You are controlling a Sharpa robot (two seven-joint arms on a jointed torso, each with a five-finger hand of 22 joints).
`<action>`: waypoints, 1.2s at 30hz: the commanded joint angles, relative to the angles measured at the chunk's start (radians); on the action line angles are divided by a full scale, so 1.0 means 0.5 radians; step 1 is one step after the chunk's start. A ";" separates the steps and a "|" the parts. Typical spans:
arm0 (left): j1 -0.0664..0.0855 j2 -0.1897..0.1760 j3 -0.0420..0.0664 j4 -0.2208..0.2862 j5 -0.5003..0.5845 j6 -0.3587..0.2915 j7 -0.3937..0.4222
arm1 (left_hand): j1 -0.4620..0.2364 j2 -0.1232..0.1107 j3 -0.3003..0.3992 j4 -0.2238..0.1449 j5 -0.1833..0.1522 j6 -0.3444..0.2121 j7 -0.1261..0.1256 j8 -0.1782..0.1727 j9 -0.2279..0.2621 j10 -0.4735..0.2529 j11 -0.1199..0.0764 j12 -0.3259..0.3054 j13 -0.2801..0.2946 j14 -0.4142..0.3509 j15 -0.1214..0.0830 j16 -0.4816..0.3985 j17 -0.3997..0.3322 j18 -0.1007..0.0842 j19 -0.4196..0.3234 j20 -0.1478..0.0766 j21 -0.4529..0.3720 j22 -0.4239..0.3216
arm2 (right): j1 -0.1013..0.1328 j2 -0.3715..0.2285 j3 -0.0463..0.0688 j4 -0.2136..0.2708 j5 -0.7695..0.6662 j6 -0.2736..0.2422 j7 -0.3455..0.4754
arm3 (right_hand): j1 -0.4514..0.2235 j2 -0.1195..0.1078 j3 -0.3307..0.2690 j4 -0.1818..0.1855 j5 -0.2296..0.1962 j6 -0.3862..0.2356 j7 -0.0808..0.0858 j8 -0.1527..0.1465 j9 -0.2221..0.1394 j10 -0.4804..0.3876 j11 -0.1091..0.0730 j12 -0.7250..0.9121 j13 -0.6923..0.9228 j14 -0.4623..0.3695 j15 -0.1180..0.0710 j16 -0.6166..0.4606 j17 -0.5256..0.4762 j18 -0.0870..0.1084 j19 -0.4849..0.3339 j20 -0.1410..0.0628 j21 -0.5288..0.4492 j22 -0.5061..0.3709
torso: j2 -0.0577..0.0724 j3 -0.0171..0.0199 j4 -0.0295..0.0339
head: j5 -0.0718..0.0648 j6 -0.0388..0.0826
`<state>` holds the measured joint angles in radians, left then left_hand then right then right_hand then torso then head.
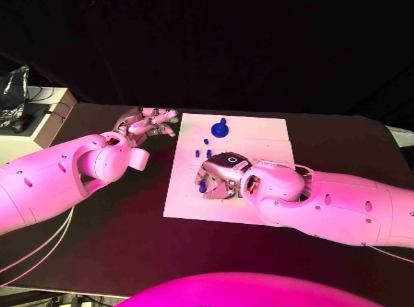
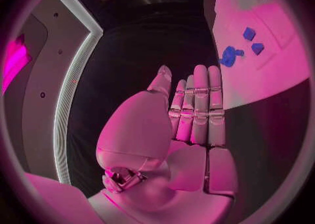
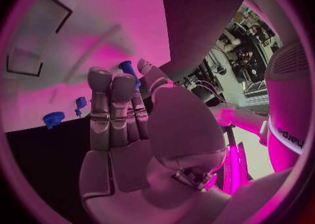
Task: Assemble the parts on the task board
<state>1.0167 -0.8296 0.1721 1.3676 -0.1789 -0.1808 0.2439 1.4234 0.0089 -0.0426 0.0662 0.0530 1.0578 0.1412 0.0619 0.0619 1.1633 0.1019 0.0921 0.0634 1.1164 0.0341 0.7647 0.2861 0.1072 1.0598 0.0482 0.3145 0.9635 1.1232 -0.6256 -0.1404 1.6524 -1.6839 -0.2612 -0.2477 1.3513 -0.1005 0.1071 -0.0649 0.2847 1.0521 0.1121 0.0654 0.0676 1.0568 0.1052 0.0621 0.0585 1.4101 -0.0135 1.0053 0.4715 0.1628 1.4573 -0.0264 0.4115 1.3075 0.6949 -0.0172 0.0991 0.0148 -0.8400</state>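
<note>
Seeing my right hand (image 1: 221,176) over the board (image 1: 262,134), a blue peg (image 3: 126,68) between its opening fingertips above the near half. Left hand (image 1: 144,125) sits off the board's left edge, fingers apart, holding nothing. Blue gear (image 1: 221,130) and 3 small pegs (image 1: 203,153) rest on the board's far half.
</note>
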 commanded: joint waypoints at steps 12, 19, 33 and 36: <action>0.000 0.002 0.001 0.001 0.005 0.031 -0.002 | -0.005 0.022 -0.014 0.003 -0.001 -0.008 0.014 0.010 0.003 -0.015 0.004 0.007 -0.001 -0.001 0.011 -0.010 -0.003 -0.020 0.012 -0.004 -0.014 0.002 | -0.001 -0.110 0.005 0.074 0.054 -0.358 0.079 | 0.152 -0.149 -0.071 0.257 0.013 -0.215 -0.023 -0.004 -0.001 -0.188 0.041 0.019 0.002 0.010 0.037 -0.067 -0.018 0.079 0.052 0.036 -0.404 -0.084 | -0.001 0.0026 -0.001 | -0.008 0.005; 0.000 0.003 0.001 -0.001 0.005 0.034 -0.001 | -0.005 0.022 -0.014 0.003 -0.001 -0.008 0.014 0.010 0.003 -0.015 0.004 0.007 -0.001 -0.001 0.011 -0.010 -0.003 -0.020 0.012 -0.004 -0.014 0.002 | 0.035 -0.268 0.035 0.154 0.425 -0.564 0.201 | 0.143 -0.046 -0.044 0.184 0.027 -0.190 0.083 -0.003 -0.004 0.051 -0.001 0.040 -0.001 0.017 0.010 -0.082 -0.012 0.059 0.080 0.015 -0.387 -0.045 | -0.003 0.0015 -0.001 | -0.030 0.024; -0.047 -0.041 0.002 0.054 0.050 0.054 0.104 | 0.002 0.026 -0.012 0.002 -0.002 0.013 -0.022 0.011 0.003 0.029 -0.018 0.023 0.000 -0.001 0.000 -0.010 -0.003 -0.023 0.011 -0.006 -0.016 0.004 | 0.181 -0.740 0.050 0.185 1.280 -0.270 0.170 | -0.240 0.133 -0.263 0.289 0.430 0.160 -0.087 0.248 0.136 0.546 -0.269 0.902 0.764 0.043 -0.146 0.078 0.120 -0.143 0.124 -0.149 0.410 0.171 | -0.011 0.0059 -0.029 | -0.135 0.060; -0.060 -0.052 0.002 0.063 0.056 0.057 0.111 | 0.002 0.026 -0.012 0.002 -0.002 0.013 -0.022 0.011 0.003 0.029 -0.018 0.023 0.000 -0.001 0.000 -0.010 -0.003 -0.023 0.011 -0.006 -0.016 0.004 | 0.187 -0.803 0.050 0.205 1.307 -0.158 0.004 | -0.311 0.228 -0.504 0.335 0.482 0.159 -0.092 0.303 0.320 0.294 -0.273 1.484 1.494 0.019 -0.163 0.211 0.232 -0.177 0.128 -0.172 0.724 0.212 | -0.017 0.0109 -0.036 | -0.143 0.057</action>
<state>0.9885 -0.8547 0.1719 1.3941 -0.1677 -0.1738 0.2651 1.4232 0.0168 -0.0441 0.0677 0.0530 1.0631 0.1358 0.0661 0.0627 1.1726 0.0927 0.0997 0.0634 1.1164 0.0342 0.7647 0.2854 0.1073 1.0598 0.0481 0.3107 0.9641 1.2162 -1.0216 -0.1147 1.7472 -1.1265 -0.4533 -0.1527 1.2036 0.0069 -0.1248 0.0987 0.5195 1.1273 0.0693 0.2125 0.2103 1.2307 -0.0236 0.7577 0.7449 1.4148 -0.0982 1.0989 0.5790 0.0836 1.4700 -0.1082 0.7468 1.3081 0.6895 -0.0147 0.0864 -0.0529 -0.8101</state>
